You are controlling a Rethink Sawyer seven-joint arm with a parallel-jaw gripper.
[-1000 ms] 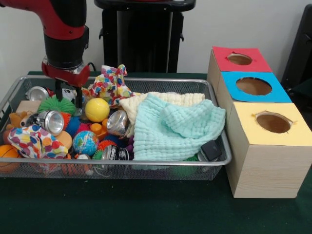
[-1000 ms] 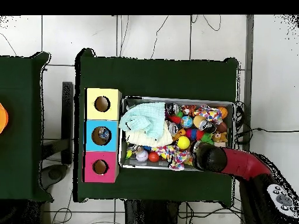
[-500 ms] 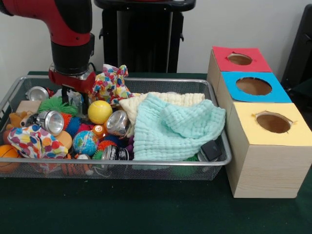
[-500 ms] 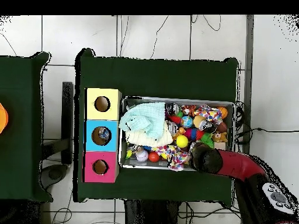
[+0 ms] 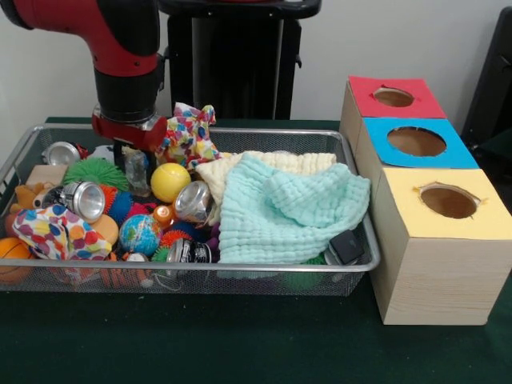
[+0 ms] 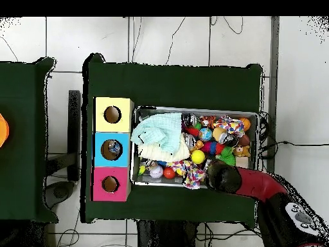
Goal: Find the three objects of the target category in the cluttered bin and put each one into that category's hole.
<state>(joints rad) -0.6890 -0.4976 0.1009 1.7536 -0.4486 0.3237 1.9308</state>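
The silver wire-mesh bin (image 5: 240,266) holds a heap of toys: a yellow ball (image 5: 170,182), a globe ball (image 5: 140,234), a green spiky ball (image 5: 96,172), silver cans (image 5: 84,198) (image 5: 192,200) and polka-dot cloth toys (image 5: 188,132). My gripper (image 5: 132,170) reaches down into the bin's back left part, between the green spiky ball and the yellow ball. A greyish translucent piece shows at its tip. In the overhead view my arm (image 6: 222,177) covers the gripper at the bin's (image 6: 193,109) lower edge.
A mint cloth (image 5: 288,208) and a cream cloth (image 5: 272,164) cover the bin's right half. Three wooden boxes with round holes stand to the right: red (image 5: 396,100), blue (image 5: 416,142), yellow (image 5: 448,202). A black object (image 5: 348,246) lies by the bin's front right corner.
In the front view my gripper has moved right along the bin's back, from above the green spiky ball to beside the yellow ball. The yellow ball and polka-dot toy shifted slightly right.
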